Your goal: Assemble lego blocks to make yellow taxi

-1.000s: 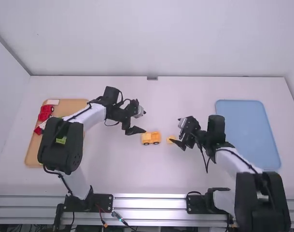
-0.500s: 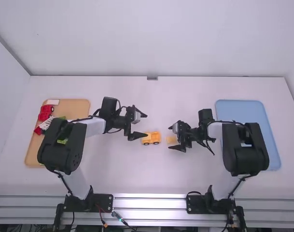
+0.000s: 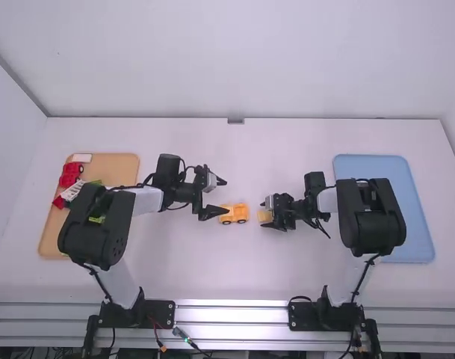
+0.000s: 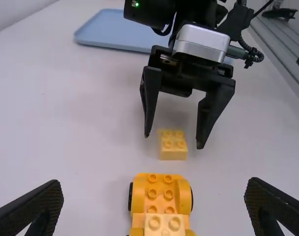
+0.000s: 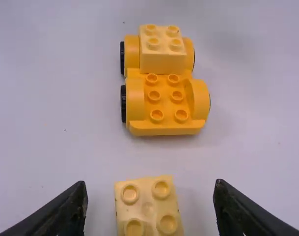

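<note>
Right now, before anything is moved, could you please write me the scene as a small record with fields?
base: yellow wheeled base, on the table
on base: pale yellow block, at the end nearer the left gripper
bare studs: six, at the other end
loose part: four-stud yellow block, between the right gripper's fingers, not gripped
left gripper: open, near the base
right gripper: open
tan tray: red, white and green pieces
</note>
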{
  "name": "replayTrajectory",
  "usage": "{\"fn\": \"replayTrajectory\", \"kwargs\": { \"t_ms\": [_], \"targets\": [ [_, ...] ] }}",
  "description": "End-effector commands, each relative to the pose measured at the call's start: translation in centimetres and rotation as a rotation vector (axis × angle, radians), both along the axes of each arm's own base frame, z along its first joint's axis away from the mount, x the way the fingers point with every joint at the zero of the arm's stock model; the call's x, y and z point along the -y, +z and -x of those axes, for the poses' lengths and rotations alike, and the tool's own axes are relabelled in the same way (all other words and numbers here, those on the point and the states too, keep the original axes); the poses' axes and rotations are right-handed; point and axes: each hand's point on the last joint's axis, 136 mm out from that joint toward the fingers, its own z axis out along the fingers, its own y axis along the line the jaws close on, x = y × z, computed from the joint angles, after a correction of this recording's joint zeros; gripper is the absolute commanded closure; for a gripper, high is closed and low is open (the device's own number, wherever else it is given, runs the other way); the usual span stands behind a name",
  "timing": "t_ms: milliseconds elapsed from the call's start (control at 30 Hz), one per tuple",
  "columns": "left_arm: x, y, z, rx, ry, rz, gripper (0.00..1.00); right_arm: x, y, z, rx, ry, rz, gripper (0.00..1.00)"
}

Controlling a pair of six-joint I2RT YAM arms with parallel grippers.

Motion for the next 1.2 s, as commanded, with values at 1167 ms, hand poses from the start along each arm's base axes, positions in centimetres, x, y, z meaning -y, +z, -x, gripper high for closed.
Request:
{"fn": "replayTrajectory", "kwargs": {
  "t_ms": [1167],
  "targets": [
    [0.7, -2.7, 2.8, 0.038, -0.086, -0.008, 0.01, 1.0, 0.3, -1.0, -0.121, -0.091, -0.108, 0.75]
  ]
}}
